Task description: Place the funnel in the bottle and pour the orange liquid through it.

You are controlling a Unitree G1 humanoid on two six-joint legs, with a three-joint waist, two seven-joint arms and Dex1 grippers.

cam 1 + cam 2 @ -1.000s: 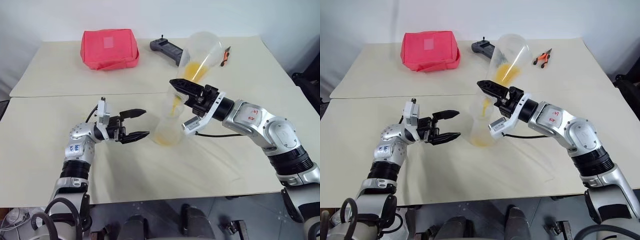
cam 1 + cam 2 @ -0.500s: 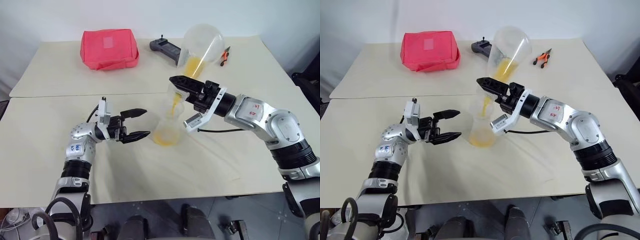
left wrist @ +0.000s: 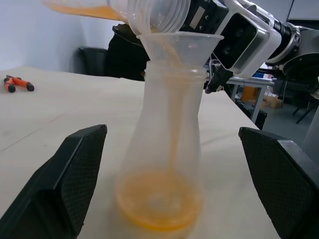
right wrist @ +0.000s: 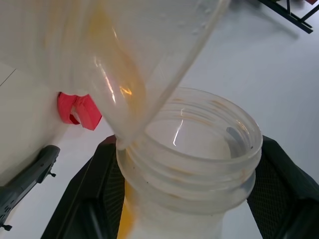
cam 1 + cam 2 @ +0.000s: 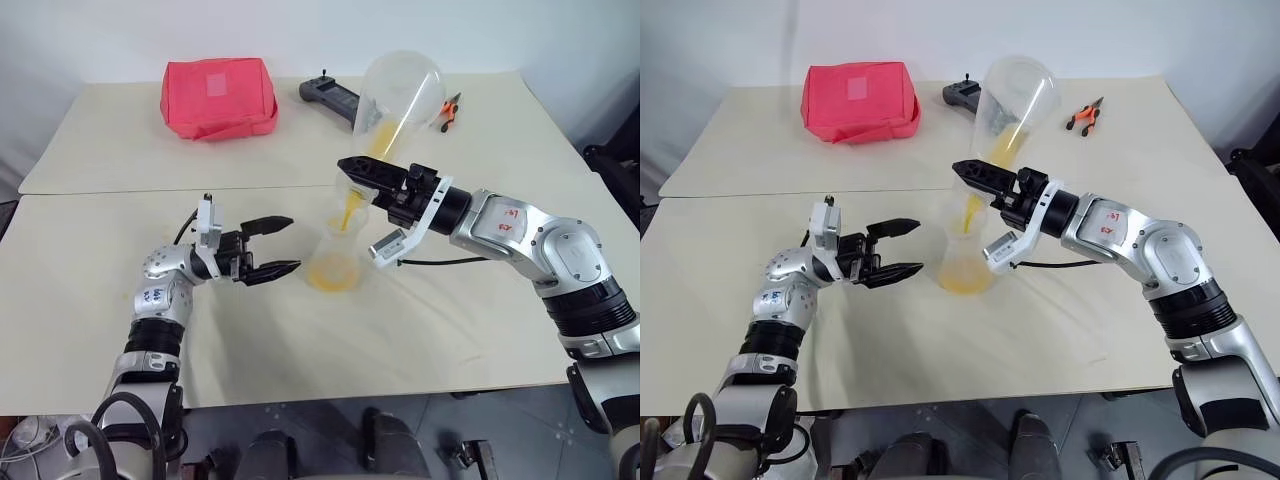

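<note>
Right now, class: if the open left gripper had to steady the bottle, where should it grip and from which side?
Probably the narrow waist of the bottle, below the funnel, coming level from the left gripper's side. The base flares wide, and the right gripper holds a second bottle, tilted and pouring above.

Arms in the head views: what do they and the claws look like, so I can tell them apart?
Both are silver with black ribbed joints and black two-fingered claws. The left claw has a white block behind it and a blue forearm sticker; the right claw has a white bracket, a black cable and red forearm markings.
</note>
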